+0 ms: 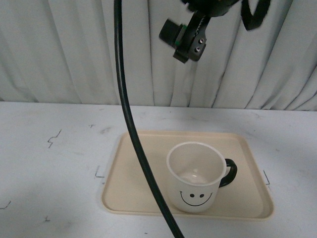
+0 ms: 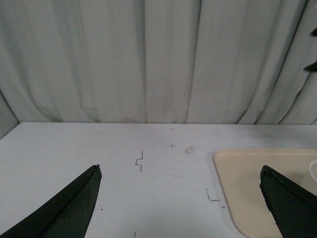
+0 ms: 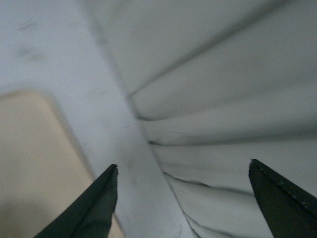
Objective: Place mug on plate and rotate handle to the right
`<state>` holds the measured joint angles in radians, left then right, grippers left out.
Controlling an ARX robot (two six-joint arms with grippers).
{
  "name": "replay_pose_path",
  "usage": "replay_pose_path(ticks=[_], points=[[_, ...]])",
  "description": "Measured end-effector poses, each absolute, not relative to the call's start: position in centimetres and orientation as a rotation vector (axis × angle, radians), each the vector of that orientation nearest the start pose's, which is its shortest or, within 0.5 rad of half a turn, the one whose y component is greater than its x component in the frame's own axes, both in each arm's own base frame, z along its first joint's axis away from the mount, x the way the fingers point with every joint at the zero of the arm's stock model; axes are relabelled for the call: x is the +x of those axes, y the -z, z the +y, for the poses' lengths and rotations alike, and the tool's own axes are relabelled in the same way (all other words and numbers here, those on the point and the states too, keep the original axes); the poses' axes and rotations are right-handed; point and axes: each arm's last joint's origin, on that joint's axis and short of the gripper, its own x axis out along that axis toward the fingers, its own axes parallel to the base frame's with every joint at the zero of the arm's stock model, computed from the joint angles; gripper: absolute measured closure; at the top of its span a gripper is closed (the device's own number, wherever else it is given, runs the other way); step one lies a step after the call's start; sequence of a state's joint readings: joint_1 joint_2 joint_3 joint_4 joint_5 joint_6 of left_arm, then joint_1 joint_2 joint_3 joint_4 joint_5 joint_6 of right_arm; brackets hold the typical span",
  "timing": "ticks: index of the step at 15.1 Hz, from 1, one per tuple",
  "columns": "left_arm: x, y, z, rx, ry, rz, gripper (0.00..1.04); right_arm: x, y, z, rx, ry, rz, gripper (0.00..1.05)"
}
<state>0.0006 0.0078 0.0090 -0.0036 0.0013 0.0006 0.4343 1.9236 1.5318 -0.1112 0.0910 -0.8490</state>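
White table (image 1: 54, 163) with a pleated pale curtain (image 1: 59, 49) hanging straight behind it; that's all the room on show. The tabletop is scuffed, with small dark marks and thin bracket-shaped lines just outside the plate's left and right edges.

The mug (image 1: 196, 182) stands upright on the plate (image 1: 133, 198), right of centre and toward the near rim. It is open-topped with its inside bare, and the smiley faces the front camera. The handle (image 1: 229, 172) sticks out to the right and slightly away. Nothing touches the mug.

A black cable (image 1: 130, 124) runs from the top of the front view down to its bottom edge, crossing the plate's left half and hiding a strip of it.

Right arm hardware (image 1: 187, 38) hangs high against the curtain, above the plate's far side and well apart from the mug. It is cut off by the top edge, but its fingertips show there.

Right gripper (image 3: 183, 198): the wrist view is blurred and tilted, the fingers are spread wide and grip nothing, with a plate corner (image 3: 29, 163) and curtain beyond.

Left gripper (image 2: 181, 203): fingers also wide apart and empty, over bare table to the left of the plate (image 2: 247, 178). Only a sliver of white, probably the mug rim, shows at that frame's edge.
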Motion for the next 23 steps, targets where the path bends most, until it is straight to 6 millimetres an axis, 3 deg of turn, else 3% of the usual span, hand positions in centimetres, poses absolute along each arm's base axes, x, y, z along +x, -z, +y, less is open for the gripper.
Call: replay_pose_path(ticks=[2,3,5,8,11,15,21,23], points=[[9.8,-16.6,0.0,0.001,-0.005,0.002,0.07,36.9,-24.8,13.0,-0.473,-0.084,0.173,0.47],[9.8,-16.6,0.0,0.001,-0.003,0.003,0.07,35.4,-23.8,10.7,-0.307,-0.012,0.103,0.57],[9.8,-16.6,0.0,0.001,-0.001,0.003,0.07,32.2,-22.3,7.6,-0.125,0.049,0.019,0.73],[9.8,-16.6,0.0,0.001,-0.002,0.002,0.07,27.1,-20.6,5.9,-0.034,-0.02,-0.024,1.03],[9.8,-16.6,0.0,0.001,-0.001,0.002,0.07,23.6,-18.7,3.3,-0.02,0.017,0.016,1.03],[9.8,-16.6,0.0,0.001,-0.001,0.002,0.07,20.3,-18.1,2.1,-0.016,-0.003,0.006,1.03],[9.8,-16.6,0.0,0.001,-0.001,0.002,0.07,17.2,-17.3,0.9,-0.014,-0.009,-0.009,1.03],[9.8,-16.6,0.0,0.001,-0.002,0.002,0.07,16.3,-16.2,-0.2,-0.014,0.02,0.024,1.03]])
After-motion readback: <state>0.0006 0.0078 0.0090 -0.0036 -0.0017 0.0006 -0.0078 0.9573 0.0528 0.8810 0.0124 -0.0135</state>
